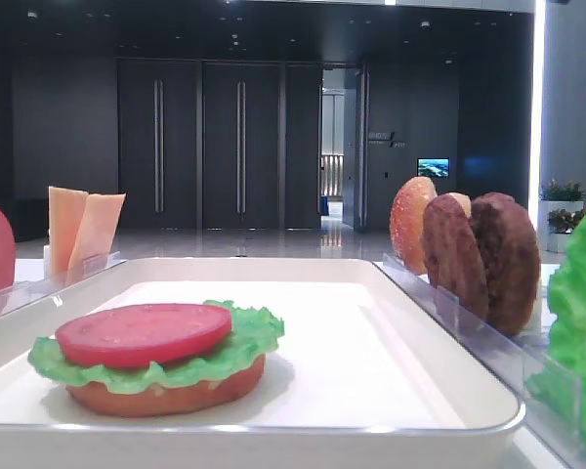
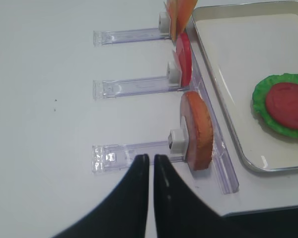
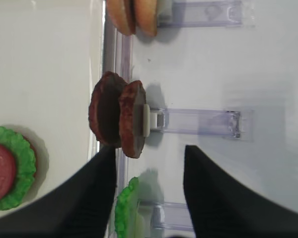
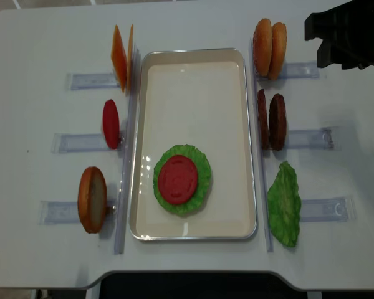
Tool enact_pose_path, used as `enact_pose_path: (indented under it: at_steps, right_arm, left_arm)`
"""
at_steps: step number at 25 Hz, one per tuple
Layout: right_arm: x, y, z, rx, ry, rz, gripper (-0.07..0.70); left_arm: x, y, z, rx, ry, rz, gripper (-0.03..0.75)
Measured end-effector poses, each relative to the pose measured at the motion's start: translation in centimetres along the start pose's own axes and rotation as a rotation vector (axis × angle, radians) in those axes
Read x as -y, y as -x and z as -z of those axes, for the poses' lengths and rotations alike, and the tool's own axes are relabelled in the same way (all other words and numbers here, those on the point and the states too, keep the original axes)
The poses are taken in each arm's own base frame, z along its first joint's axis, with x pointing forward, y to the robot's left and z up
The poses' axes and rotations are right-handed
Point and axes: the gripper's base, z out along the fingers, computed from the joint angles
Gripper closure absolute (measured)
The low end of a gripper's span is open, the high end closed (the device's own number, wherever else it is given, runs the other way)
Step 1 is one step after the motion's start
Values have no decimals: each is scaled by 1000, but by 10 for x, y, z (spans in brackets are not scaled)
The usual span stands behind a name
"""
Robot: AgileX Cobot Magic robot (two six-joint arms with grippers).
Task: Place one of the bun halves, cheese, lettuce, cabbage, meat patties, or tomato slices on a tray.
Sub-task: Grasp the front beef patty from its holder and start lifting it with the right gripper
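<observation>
Realsense view, looking straight down: a white tray (image 4: 193,62) with a raised rim lies in the middle of a white worktop (image 4: 43,43). On the tray, toward its near end, sits a stack: a flat orange-brown bun base (image 1: 166,389), a ruffled green lettuce leaf (image 4: 199,163) on it, and a pinkish-red tomato slice (image 4: 177,179) on top. Clear plastic racks (image 4: 81,80) flank the tray on both sides, holding food pieces upright on edge. On the left side stand two cheese slices (image 4: 119,57) at the far end, a single tomato slice (image 4: 111,123) in the middle, and a bun half (image 4: 91,199) at the near end. On the right side stand two sesame bun halves (image 4: 269,41) at the far end, two dark brown meat patties (image 4: 271,121) in the middle, and a second lettuce piece (image 4: 283,202) at the near end.

In the left wrist view, the left gripper (image 2: 151,161) hangs over the bare worktop beside the near left rack, its black fingers pressed together with only a thin slit between them, holding nothing. In the right wrist view, the right gripper (image 3: 149,153) hovers by the rack of sesame bun halves, its fingers (image 3: 208,193) spread apart and empty, well above the patties and not touching them
</observation>
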Motion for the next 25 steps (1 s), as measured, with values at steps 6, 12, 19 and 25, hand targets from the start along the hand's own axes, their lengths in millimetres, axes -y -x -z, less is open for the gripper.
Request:
enact_pose_path:
  at_steps: [6,12,19,25]
  right_arm:
    - [-18,-2,-18,-48,-33,12,280]
    - [-44,-3,-43,-107,-36,54,224]
    - [-54,7,-64,-119,-73,47,216]
    - [-66,9,-72,-119,-65,44,216]
  left_arm:
    - [0,0,0,0,0,0,696]
    - [0,0,0,0,0,0,696]
    - [0,0,0,0,0,0,715]
    - [0,0,0,0,0,0,716]
